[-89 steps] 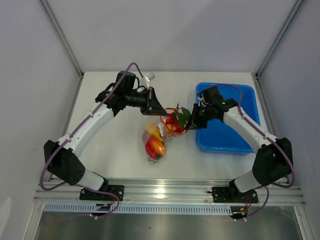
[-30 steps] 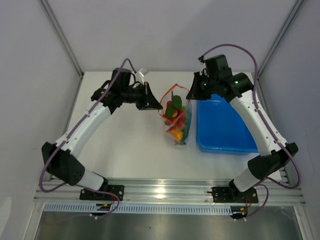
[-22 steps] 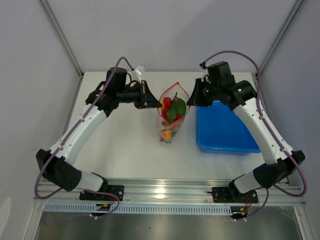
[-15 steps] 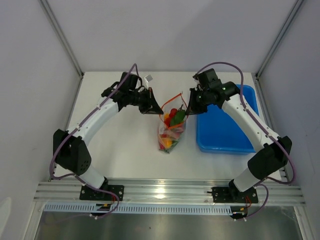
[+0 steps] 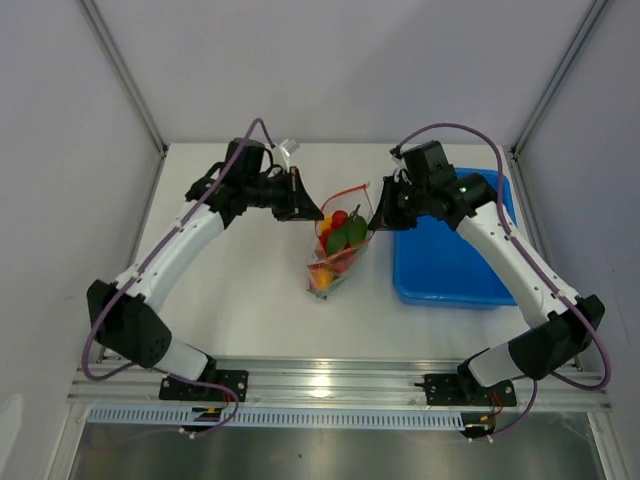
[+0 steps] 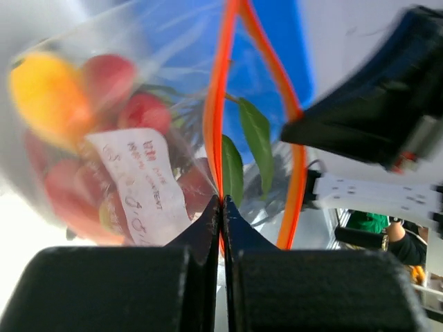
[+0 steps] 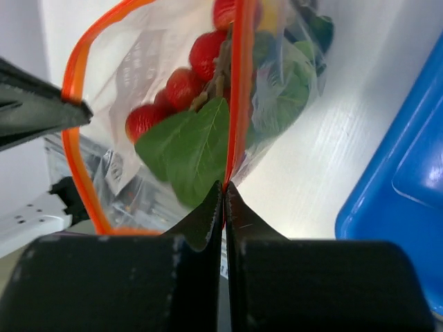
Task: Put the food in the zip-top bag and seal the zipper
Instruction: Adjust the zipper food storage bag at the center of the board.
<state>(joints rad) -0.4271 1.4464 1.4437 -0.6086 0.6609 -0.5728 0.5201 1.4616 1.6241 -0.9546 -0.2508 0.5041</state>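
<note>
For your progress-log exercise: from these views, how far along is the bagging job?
Done: the food sits inside the zip-top bag. In hand: the left end effector and right end effector each pinch the zipper, on opposite sides of the mouth. Left: the mouth gapes open, so the zipper needs pressing shut.

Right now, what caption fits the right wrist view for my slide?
Right gripper pinches the orange-red zipper of the open zip-top bag, toy food inside.
</note>
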